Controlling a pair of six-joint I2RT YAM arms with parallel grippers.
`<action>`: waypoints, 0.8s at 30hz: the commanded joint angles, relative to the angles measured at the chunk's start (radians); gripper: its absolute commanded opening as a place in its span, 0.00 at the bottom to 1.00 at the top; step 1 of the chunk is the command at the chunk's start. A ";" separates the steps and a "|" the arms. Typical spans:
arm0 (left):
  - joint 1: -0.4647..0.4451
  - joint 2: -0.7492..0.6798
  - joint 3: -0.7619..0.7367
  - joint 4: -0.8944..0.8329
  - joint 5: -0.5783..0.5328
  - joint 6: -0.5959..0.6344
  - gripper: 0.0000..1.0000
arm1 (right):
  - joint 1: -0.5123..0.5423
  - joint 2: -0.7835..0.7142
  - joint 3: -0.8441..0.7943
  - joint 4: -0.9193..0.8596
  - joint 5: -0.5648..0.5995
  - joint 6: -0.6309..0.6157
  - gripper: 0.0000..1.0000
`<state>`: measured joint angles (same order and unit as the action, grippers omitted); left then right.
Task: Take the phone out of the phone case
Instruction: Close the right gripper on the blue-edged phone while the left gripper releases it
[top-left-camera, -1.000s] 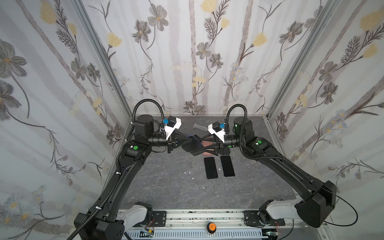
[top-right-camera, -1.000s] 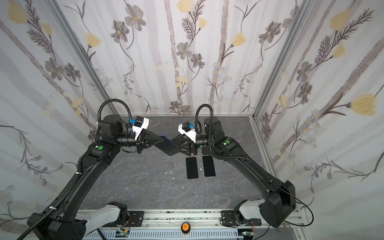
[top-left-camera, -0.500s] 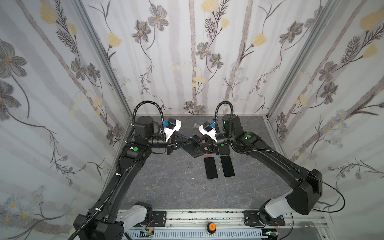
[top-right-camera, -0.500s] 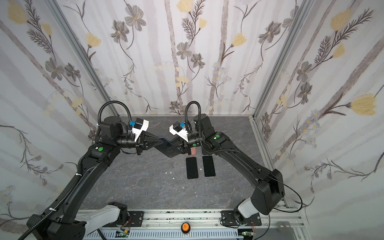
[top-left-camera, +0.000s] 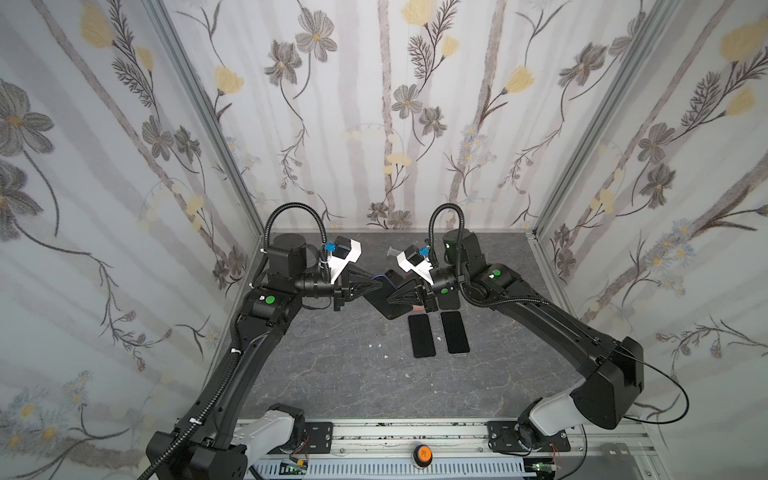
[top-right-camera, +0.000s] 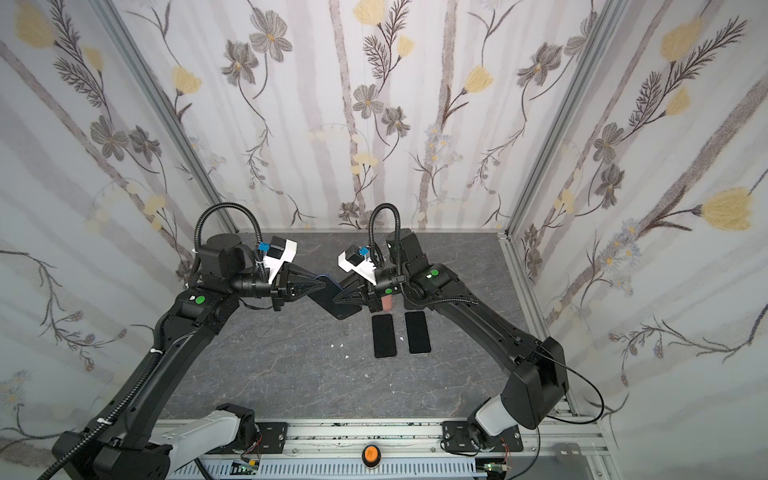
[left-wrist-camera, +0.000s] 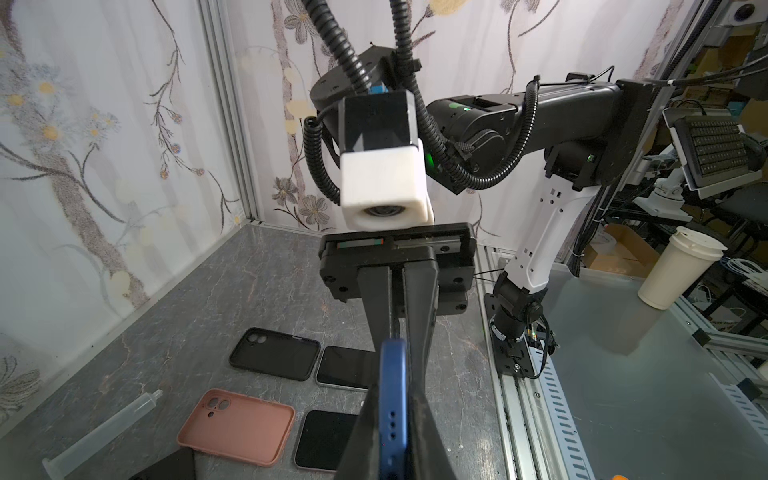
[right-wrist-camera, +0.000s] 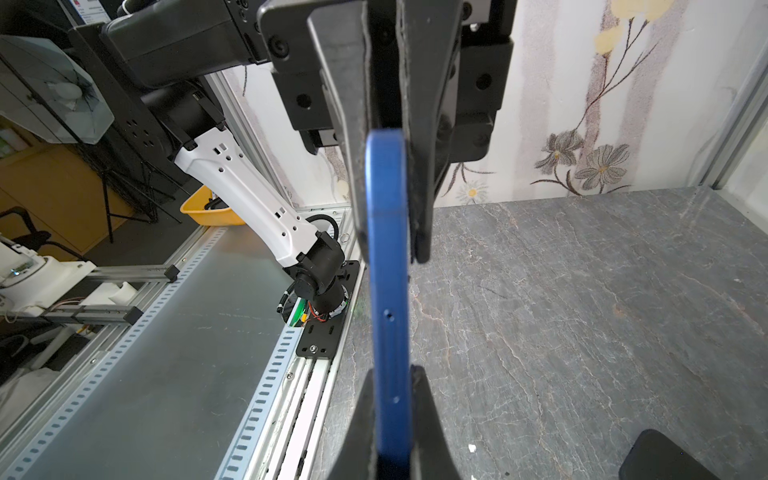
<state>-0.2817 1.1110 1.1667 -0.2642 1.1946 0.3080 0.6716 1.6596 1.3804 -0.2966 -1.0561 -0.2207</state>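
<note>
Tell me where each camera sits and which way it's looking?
Top views: high over the front, looking down at the table; both show the left arm, right arm and phone between them.
Left wrist: rides the left arm, looks along the left fingers to the phone, pink case and right arm.
Right wrist: rides the right arm, looks along the right fingers to the phone and left arm.
Shared: both wrist views see the phone edge-on.

Blue phone (left-wrist-camera: 392, 415) edge-on in both wrist views, near end past the frame edge, faces out of sight there.
</note>
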 joint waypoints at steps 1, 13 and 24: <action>0.001 -0.019 -0.015 0.037 -0.085 0.012 0.79 | 0.000 -0.031 -0.050 0.101 0.105 0.120 0.00; -0.001 0.006 -0.204 0.055 -0.798 -0.177 1.00 | 0.065 -0.148 -0.567 0.708 0.601 0.936 0.00; -0.014 0.042 -0.332 0.147 -0.929 -0.254 1.00 | 0.186 0.048 -0.529 0.572 0.835 1.205 0.00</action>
<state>-0.2924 1.1442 0.8467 -0.1722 0.3195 0.0780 0.8276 1.6711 0.8131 0.2829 -0.2913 0.8902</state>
